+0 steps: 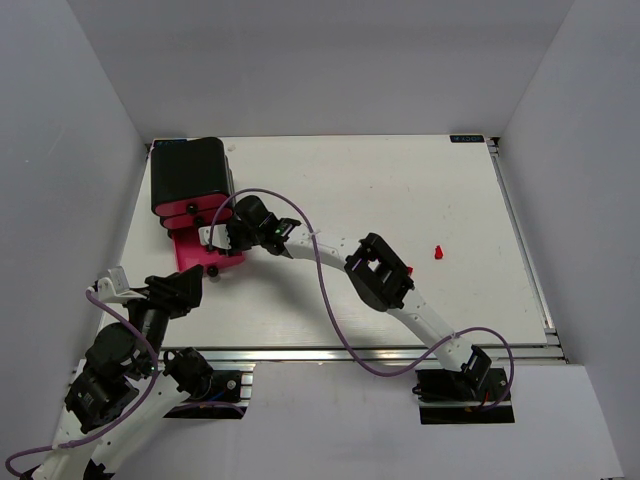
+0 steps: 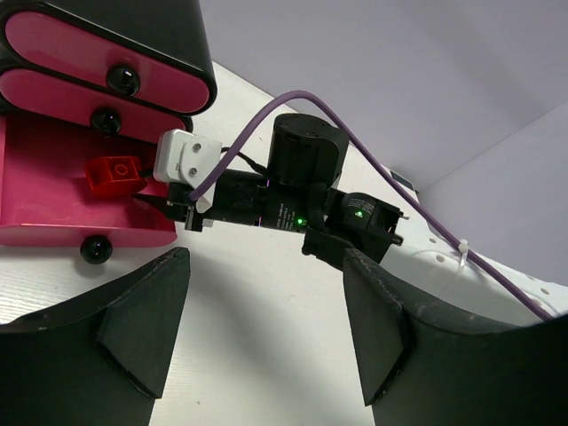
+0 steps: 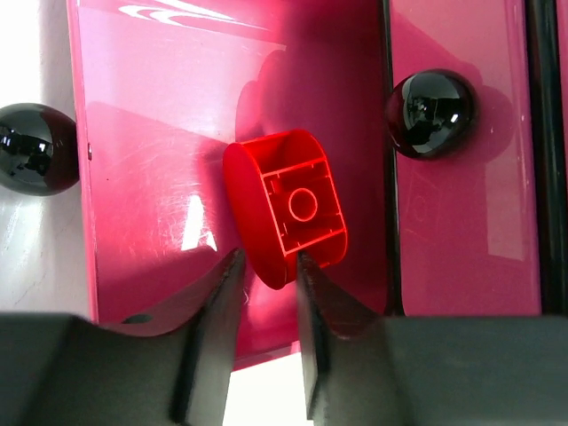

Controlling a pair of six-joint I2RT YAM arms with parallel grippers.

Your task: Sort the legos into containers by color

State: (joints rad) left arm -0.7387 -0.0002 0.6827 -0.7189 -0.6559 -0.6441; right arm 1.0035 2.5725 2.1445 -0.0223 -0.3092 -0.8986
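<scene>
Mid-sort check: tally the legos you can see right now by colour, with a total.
Red: 2, the drawer lego in the open drawer and the table lego on the table.
Green: 0 in view.
Lime-yellow: 0 in view.
Total: 2 in view.
A red speck beside the right arm is too small to tell.

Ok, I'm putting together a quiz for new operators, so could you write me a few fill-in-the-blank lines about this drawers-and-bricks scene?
1. Of the three pink drawers, only the ___ one is pulled out.
2. The brick in that drawer is ___.
3. A second brick sits alone on the table, on the ___ arm's side.
4. The left hand has its fingers ___.

Missing words: bottom; red; right; open.
</scene>
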